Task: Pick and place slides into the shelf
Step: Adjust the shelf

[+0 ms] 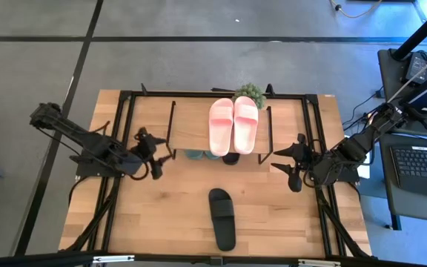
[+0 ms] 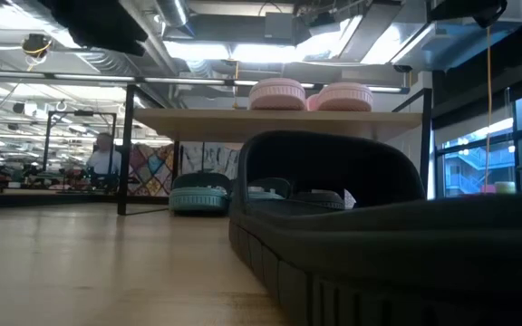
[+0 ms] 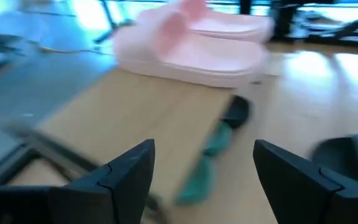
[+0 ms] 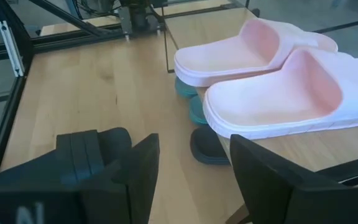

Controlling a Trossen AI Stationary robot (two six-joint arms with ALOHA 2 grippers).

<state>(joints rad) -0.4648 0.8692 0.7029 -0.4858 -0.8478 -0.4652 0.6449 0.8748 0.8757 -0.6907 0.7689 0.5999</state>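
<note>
The left end effector [image 1: 156, 157] hangs above the counter [image 1: 161, 215] at about nine o'clock from the shelf [image 1: 191, 130], just off its left wire legs; its fingers [image 3: 129, 171] stand wide apart with nothing between them. The right end effector [image 1: 291, 169] sits at about three o'clock from the shelf, just beyond the right legs, its fingers [image 4: 145, 171] parted and holding nothing.

Out from there, the pale pink slides [image 1: 233, 124] lie side by side on the shelf's wooden top board, toward its right half, each touching its partner. Under the board, green slides [image 1: 195, 155] rest on the counter, their ends peeking out at the six o'clock edge, with a black slide [image 1: 230, 158] just beside them to the right. In the right wrist view these same soles show stacked close beneath the pink pair's board edge.

A second black slide [image 1: 222, 217] lies alone on the open counter at six o'clock from the shelf, well apart from it and between the two arms. A small green plant [image 1: 250, 92] stands at the twelve o'clock edge of the shelf, just behind the pink pair.
</note>
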